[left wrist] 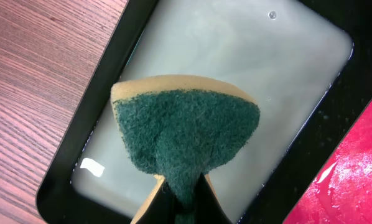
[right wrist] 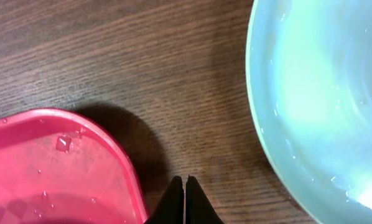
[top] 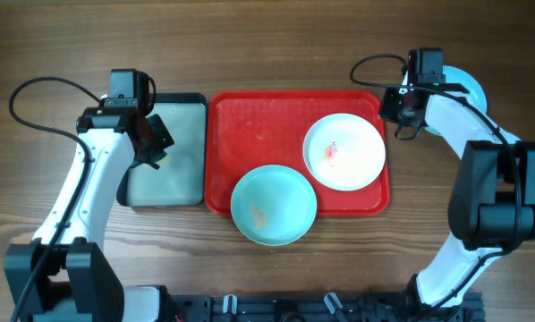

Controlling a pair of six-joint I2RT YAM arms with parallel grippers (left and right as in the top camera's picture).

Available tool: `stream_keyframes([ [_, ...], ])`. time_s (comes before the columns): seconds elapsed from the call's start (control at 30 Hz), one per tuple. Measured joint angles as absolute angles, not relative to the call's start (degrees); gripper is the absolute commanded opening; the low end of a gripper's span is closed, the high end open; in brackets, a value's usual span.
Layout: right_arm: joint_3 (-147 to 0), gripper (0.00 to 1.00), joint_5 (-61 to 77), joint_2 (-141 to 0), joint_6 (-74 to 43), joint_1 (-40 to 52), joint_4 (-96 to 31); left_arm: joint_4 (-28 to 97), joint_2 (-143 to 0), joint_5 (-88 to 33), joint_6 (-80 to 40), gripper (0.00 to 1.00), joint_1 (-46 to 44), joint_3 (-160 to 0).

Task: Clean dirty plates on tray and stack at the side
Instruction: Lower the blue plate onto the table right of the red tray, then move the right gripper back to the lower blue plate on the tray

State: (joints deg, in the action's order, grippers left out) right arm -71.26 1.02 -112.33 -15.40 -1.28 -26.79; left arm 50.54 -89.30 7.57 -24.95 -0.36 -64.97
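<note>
I had the left gripper point(left wrist: 181, 202) pinched shut on the green-faced, yellow-backed scouring sponge point(left wrist: 186, 134), which hung over the small black-rimmed grey plastic tray point(top: 174, 183) holding what looked like a shallow film of water. The right gripper point(right wrist: 185, 186) was fully closed with nothing in it. It hovered over the brown wooden tabletop point(right wrist: 111, 56), between a corner of the large red rectangular plastic tray point(top: 250, 125) and a pale turquoise round plate point(right wrist: 316, 93) lying off to the side.

On the red tray lay the white round plate point(top: 357, 134), with a red smear near its middle. Beside it was a second pale turquoise plate point(top: 285, 192) with a faint orange mark, its near edge overhanging the tray's front rim.

I judged the step in hand to be moving the right gripper to grip a dirty plate. To clean it well I would set the green face flat on the smear, press lightly and scrub in small circles. I would also open the right gripper to brace the plate's rim, so it could not skid on the wet tray.
</note>
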Motion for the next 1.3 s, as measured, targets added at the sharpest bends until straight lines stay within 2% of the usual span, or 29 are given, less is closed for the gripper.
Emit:
stream_keyframes([
  [0.57, -71.3, 0.05, 9.8, -112.3, -14.6, -1.6, -26.1, 50.5, -89.3, 7.6, -24.9, 0.04, -0.4, -65.0],
  [0.7, -71.5, 0.23, 11.6, -112.3, -12.6, -1.5, -25.9, 50.5, -89.3, 7.6, -24.9, 0.04, -0.4, -65.0],
  [0.8, -76.8, 0.31, 13.9, -111.6, -11.0, -1.5, -37.3, 50.5, -89.3, 7.5, -24.8, 0.04, -0.4, -65.0],
  [0.93, -80.9, 0.35, 24.8, -104.8, -10.0, 0.1, -51.0, 50.5, -89.3, 7.4, -24.7, 0.04, -0.4, -65.0],
  [1.0, -81.3, 0.36, 27.4, -103.7, -8.8, 3.9, -60.0, 50.1, -89.3, 7.4, -24.7, 0.04, -0.4, -64.9],
  [1.13, -80.7, 0.36, 24.1, -103.7, -7.8, 13.5, -71.4, 49.3, -89.3, 7.4, -24.7, 0.04, -0.4, -64.9],
  [1.3, -80.6, 0.36, 15.4, -103.7, -9.0, 24.6, -73.6, 49.3, -89.3, 7.4, -24.7, 0.04, -0.4, -64.9],
])
